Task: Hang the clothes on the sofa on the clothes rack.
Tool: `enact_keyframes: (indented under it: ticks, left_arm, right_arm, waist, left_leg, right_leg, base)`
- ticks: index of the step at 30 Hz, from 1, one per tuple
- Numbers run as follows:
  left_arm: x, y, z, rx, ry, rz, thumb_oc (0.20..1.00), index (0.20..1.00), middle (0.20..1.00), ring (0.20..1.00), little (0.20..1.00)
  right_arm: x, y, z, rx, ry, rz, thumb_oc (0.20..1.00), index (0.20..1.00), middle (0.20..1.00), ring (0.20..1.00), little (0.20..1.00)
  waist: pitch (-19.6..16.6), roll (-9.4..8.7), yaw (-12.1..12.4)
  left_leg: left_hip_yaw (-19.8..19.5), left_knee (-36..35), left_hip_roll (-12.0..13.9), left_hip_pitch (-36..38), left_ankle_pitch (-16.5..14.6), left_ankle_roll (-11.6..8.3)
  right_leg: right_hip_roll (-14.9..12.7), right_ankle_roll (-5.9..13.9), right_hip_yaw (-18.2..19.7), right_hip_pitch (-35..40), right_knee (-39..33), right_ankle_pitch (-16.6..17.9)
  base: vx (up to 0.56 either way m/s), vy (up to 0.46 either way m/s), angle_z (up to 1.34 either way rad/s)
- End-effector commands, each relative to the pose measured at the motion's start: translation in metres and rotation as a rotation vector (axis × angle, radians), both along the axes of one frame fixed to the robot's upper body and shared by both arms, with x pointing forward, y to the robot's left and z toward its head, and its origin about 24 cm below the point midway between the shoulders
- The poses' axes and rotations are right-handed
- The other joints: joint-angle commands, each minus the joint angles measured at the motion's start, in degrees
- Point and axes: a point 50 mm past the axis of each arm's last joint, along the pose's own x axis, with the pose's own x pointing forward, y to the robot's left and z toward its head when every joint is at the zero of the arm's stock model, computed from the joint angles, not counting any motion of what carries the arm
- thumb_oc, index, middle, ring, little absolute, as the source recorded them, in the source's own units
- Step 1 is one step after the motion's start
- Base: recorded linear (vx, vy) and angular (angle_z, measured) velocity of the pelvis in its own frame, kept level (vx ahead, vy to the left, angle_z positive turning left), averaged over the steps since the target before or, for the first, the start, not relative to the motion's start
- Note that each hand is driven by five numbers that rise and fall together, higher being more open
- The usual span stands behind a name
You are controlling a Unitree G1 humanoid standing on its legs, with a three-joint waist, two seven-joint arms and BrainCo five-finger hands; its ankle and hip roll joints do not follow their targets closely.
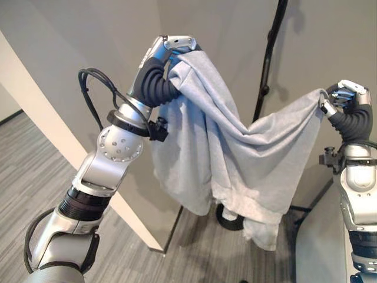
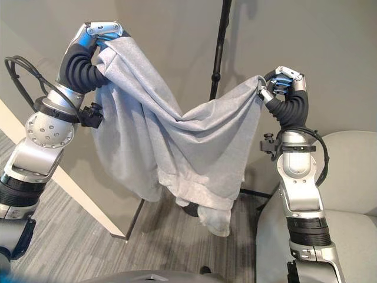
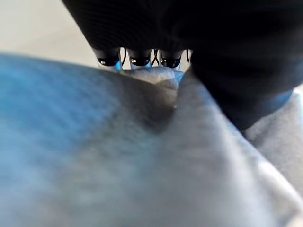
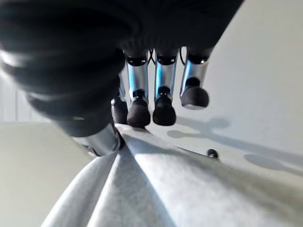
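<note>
Grey garment (image 1: 235, 159) hangs in the air between the two raised hands, stretched from one to the other and sagging in a deep fold at its middle, with its lower hem dangling free above the carpet (image 1: 35, 171).

Nearest, at the right, a pale sofa (image 2: 347, 177) shows beside and behind the right arm. The right hand (image 2: 283, 82) is held up at the garment's right corner, with the cloth gathered into a point there. In the right wrist view the cloth is pinched beside the thumb (image 4: 102, 139), while the fingers (image 4: 163, 106) hang curled just above the fabric without clearly pressing on it.

The left hand (image 1: 177, 44) is raised higher, at the garment's other corner. Cloth drapes over and around it, and in the left wrist view the fingers (image 3: 139, 59) curl down into a bunched ridge of fabric, so this hand grips the garment.

Behind the cloth a black rack (image 1: 268, 65) stands upright, its pole rising past the sagging middle and its base (image 1: 227, 218) partly hidden by the hem. The garment is not on it. A plain wall (image 1: 330, 35) lies beyond.
</note>
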Motion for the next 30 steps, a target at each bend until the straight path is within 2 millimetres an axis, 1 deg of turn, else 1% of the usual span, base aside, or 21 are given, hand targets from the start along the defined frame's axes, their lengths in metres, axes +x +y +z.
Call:
enact_keyframes:
  ticks: [1, 7, 8, 10, 11, 14, 16, 17, 18, 20, 21, 22, 25, 27, 30]
  left_arm:
    - [-0.004, 0.012, 0.018, -0.043, -0.080, 0.015, 0.200, 0.200, 0.200, 0.200, 0.200]
    - [-0.013, 0.014, 0.027, -0.046, -0.140, 0.007, 0.200, 0.200, 0.200, 0.200, 0.200]
    - [-0.013, 0.014, 0.027, -0.046, -0.141, 0.007, 0.200, 0.200, 0.200, 0.200, 0.200]
    - [-0.017, 0.013, 0.032, -0.043, -0.172, 0.001, 0.200, 0.200, 0.200, 0.200, 0.200]
    - [-0.020, 0.011, 0.036, -0.041, -0.197, -0.006, 0.200, 0.200, 0.200, 0.200, 0.200]
    - [-0.024, 0.007, 0.041, -0.034, -0.235, -0.020, 0.200, 0.200, 0.200, 0.200, 0.200]
    - [-0.025, 0.004, 0.045, -0.026, -0.258, -0.024, 0.200, 0.200, 0.200, 0.200, 0.200]
    - [-0.026, 0.003, 0.048, -0.021, -0.273, -0.022, 0.200, 0.200, 0.200, 0.200, 0.200]
    - [-0.025, 0.002, 0.051, -0.011, -0.287, -0.017, 0.200, 0.200, 0.200, 0.200, 0.200]
    - [-0.023, -0.003, 0.057, 0.007, -0.311, -0.011, 0.200, 0.200, 0.200, 0.200, 0.200]
    - [-0.022, -0.008, 0.065, 0.028, -0.340, -0.005, 0.200, 0.200, 0.200, 0.200, 0.200]
    - [-0.022, -0.011, 0.071, 0.048, -0.364, 0.005, 0.200, 0.200, 0.200, 0.200, 0.200]
    - [-0.016, -0.018, 0.087, 0.107, -0.432, 0.064, 0.200, 0.200, 0.200, 0.200, 0.200]
    - [-0.010, -0.023, 0.093, 0.139, -0.439, 0.087, 0.200, 0.200, 0.200, 0.200, 0.200]
    - [0.007, -0.031, 0.104, 0.205, -0.440, 0.159, 0.200, 0.200, 0.200, 0.200, 0.200]
  right_arm:
    - [-0.011, -0.003, 0.024, 0.015, -0.151, 0.019, 0.200, 0.200, 0.200, 0.200, 0.200]
    - [-0.018, -0.003, 0.033, 0.029, -0.214, 0.034, 0.200, 0.200, 0.200, 0.200, 0.200]
    - [-0.019, -0.003, 0.033, 0.029, -0.215, 0.035, 0.200, 0.200, 0.200, 0.200, 0.200]
    - [-0.022, -0.003, 0.040, 0.024, -0.254, 0.031, 0.200, 0.200, 0.200, 0.200, 0.200]
    - [-0.024, -0.003, 0.045, 0.012, -0.281, 0.026, 0.200, 0.200, 0.200, 0.200, 0.200]
    - [-0.028, 0.000, 0.056, -0.008, -0.342, 0.018, 0.200, 0.200, 0.200, 0.200, 0.200]
    - [-0.030, 0.000, 0.063, -0.022, -0.381, -0.002, 0.200, 0.200, 0.200, 0.200, 0.200]
    - [-0.031, -0.001, 0.067, -0.039, -0.398, -0.025, 0.200, 0.200, 0.200, 0.200, 0.200]
    - [-0.031, -0.002, 0.071, -0.061, -0.415, -0.052, 0.200, 0.200, 0.200, 0.200, 0.200]
    - [-0.030, -0.005, 0.079, -0.077, -0.438, -0.086, 0.200, 0.200, 0.200, 0.200, 0.200]
    - [-0.028, -0.008, 0.087, -0.098, -0.457, -0.125, 0.200, 0.200, 0.200, 0.200, 0.200]
    - [-0.026, -0.010, 0.092, -0.117, -0.465, -0.144, 0.200, 0.200, 0.200, 0.200, 0.200]
    - [-0.016, -0.016, 0.109, -0.171, -0.464, -0.205, 0.200, 0.200, 0.200, 0.200, 0.200]
    - [-0.008, -0.019, 0.117, -0.202, -0.446, -0.223, 0.200, 0.200, 0.200, 0.200, 0.200]
    - [0.006, -0.018, 0.138, -0.280, -0.422, -0.252, 0.200, 0.200, 0.200, 0.200, 0.200]
  waist:
    - [-4.3, -1.19, 0.8]
    - [-4.8, -1.33, 0.9]
    - [-4.7, -1.40, 0.9]
    - [-5.1, -1.52, 1.0]
    - [-5.5, -1.60, 1.1]
    - [-5.8, -1.70, 1.4]
    - [-5.9, -1.69, 1.4]
    - [-5.9, -1.76, 1.5]
    - [-6.3, -1.68, 1.4]
    - [-6.2, -1.75, 1.4]
    - [-6.3, -1.78, 1.4]
    - [-6.6, -1.65, 1.4]
    - [-6.8, -1.63, 1.4]
    - [-7.0, -1.79, 1.4]
    - [-7.4, -1.80, 1.4]
  left_leg:
    - [-2.1, 0.6, 1.6, 1.2, -3.2, -1.58]
    - [-1.7, 0.6, 1.4, 1.8, -3.7, -1.26]
    - [-1.7, 0.6, 1.3, 1.6, -3.1, -1.24]
    - [-1.7, 0.6, 1.4, 1.8, -3.3, -1.21]
    - [-1.7, 0.6, 1.6, 2.2, -3.9, -1.27]
    - [-1.9, 0.6, 1.7, 2.4, -4.1, -1.34]
    - [-2.0, 0.6, 1.8, 2.5, -4.2, -1.38]
    - [-2.0, 0.6, 1.7, 2.5, -3.7, -1.42]
    - [-2.0, 0.6, 1.8, 2.9, -4.4, -1.48]
    - [-2.0, 0.6, 1.8, 2.8, -3.9, -1.55]
    - [-2.1, 0.6, 1.8, 3.0, -4.0, -1.64]
    - [-2.2, 0.6, 2.0, 3.3, -4.6, -1.71]
    - [-2.2, 0.6, 2.0, 3.6, -4.7, -1.86]
    - [-2.2, 0.6, 2.0, 3.8, -4.7, -1.95]
    - [-2.2, 0.6, 2.1, 3.8, -4.6, -2.19]
  right_leg:
    - [-2.4, 3.90, -1.3, 1.6, -1.4, 0.8]
    - [-2.7, 4.17, -0.9, 1.7, -1.5, 1.0]
    - [-2.8, 4.09, -0.9, 1.4, -1.4, 1.4]
    - [-2.8, 4.11, -0.8, 1.6, -1.6, 1.3]
    - [-2.8, 4.20, -0.8, 1.9, -1.6, 0.8]
    - [-2.7, 4.23, -0.8, 2.1, -1.7, 0.6]
    - [-2.7, 4.28, -0.9, 2.2, -1.7, 0.5]
    - [-2.7, 4.21, -1.0, 2.2, -1.7, 0.9]
    - [-2.6, 4.34, -1.0, 2.5, -1.7, 0.3]
    - [-2.6, 4.31, -1.2, 2.5, -1.7, 0.6]
    - [-2.7, 4.39, -1.2, 2.7, -1.7, 0.5]
    - [-2.6, 4.54, -1.3, 3.1, -1.7, 0.0]
    - [-2.5, 4.72, -1.4, 3.3, -1.7, -0.1]
    - [-2.5, 4.84, -1.5, 3.5, -1.7, 0.0]
    - [-2.5, 4.97, -1.6, 3.5, -1.7, 0.0]
  base:
    - [0.01, 0.049, -0.06]
    - [0.01, 0.012, 0.00]
    - [-0.01, 0.009, -0.06]
    - [0.03, 0.005, -0.04]
    - [0.07, -0.003, -0.04]
    - [0.02, -0.002, -0.02]
    - [0.00, 0.000, 0.00]
    - [0.04, -0.018, 0.01]
    - [0.03, -0.018, 0.02]
    - [0.01, -0.018, 0.04]
    - [0.03, -0.017, 0.06]
    - [0.06, -0.017, 0.03]
    - [0.02, -0.004, 0.01]
    - [0.00, 0.000, 0.00]
    - [0.00, 0.000, 0.00]
